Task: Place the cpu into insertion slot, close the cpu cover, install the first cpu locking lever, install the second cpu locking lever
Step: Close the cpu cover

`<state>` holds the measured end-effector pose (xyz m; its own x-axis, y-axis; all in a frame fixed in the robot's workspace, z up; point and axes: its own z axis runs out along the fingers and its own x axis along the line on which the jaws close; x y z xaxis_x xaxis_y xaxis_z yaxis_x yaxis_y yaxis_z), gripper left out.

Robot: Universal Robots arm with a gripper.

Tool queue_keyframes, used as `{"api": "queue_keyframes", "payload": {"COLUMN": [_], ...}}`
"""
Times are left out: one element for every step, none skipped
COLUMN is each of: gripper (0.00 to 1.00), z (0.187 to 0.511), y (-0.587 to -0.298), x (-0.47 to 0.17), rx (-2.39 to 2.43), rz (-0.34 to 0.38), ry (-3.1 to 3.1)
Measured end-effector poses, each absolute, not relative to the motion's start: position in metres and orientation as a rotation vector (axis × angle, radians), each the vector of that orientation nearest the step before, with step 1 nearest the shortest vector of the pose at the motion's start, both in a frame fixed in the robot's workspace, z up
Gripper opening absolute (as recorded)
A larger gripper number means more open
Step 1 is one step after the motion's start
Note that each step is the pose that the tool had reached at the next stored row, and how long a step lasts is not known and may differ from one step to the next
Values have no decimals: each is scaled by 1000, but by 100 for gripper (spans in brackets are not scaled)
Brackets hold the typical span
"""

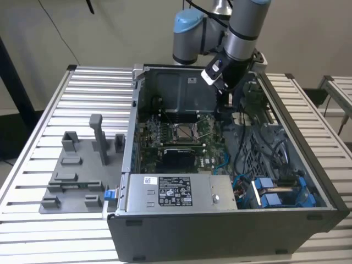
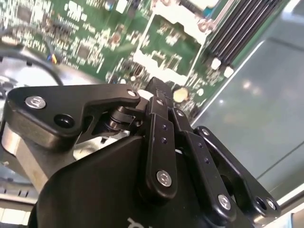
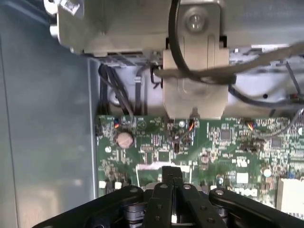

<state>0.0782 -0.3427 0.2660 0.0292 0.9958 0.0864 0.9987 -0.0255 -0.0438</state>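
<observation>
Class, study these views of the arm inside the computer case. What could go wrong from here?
1. The end effector hangs close over the green board; dipping lower could knock small parts such as the round battery.
2. Loose cables beside the arm might snag it.
3. The insertion slot lies to the exterior view's left of the end effector; a skewed approach may damage it.

Exterior view. PC case (image 1: 220,236) ctr-right of frame, on tabletop (image 1: 55,110); fixture plate (image 1: 82,170) at left, just beside case. Inside case: insertion slot (image 1: 183,132) at ctr; power-supply box (image 1: 176,192) below it; hand (image 1: 224,103) upper right of slot.
</observation>
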Motion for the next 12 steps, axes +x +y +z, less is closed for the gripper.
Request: {"api": "queue_keyframes", "payload": {"gripper": [11,11,11,11,11,11,11,11,11,11,11,11], "z": [265,264,263,263,262,261,260,259,258,257,256,255], "y": [-343,-343,-343,-343,-343,-343,-343,-343,-342,-341,-339,-338], "x": [80,83,85,88,90,92,93,94,95,95,95,95], "rx": [-2183,-2180,-2178,-2176,-2174,-2171,-2169,-2168,-2166,-2165,-2163,-2162], "rz": [-48,-47,-47,-47,-48,-49,-50,-52,-53,-55,-57,-59], "ry": [-2129,-2132,-2134,-2136,-2138,-2139,-2140,-2140,-2140,-2140,-2139,-2139]}}
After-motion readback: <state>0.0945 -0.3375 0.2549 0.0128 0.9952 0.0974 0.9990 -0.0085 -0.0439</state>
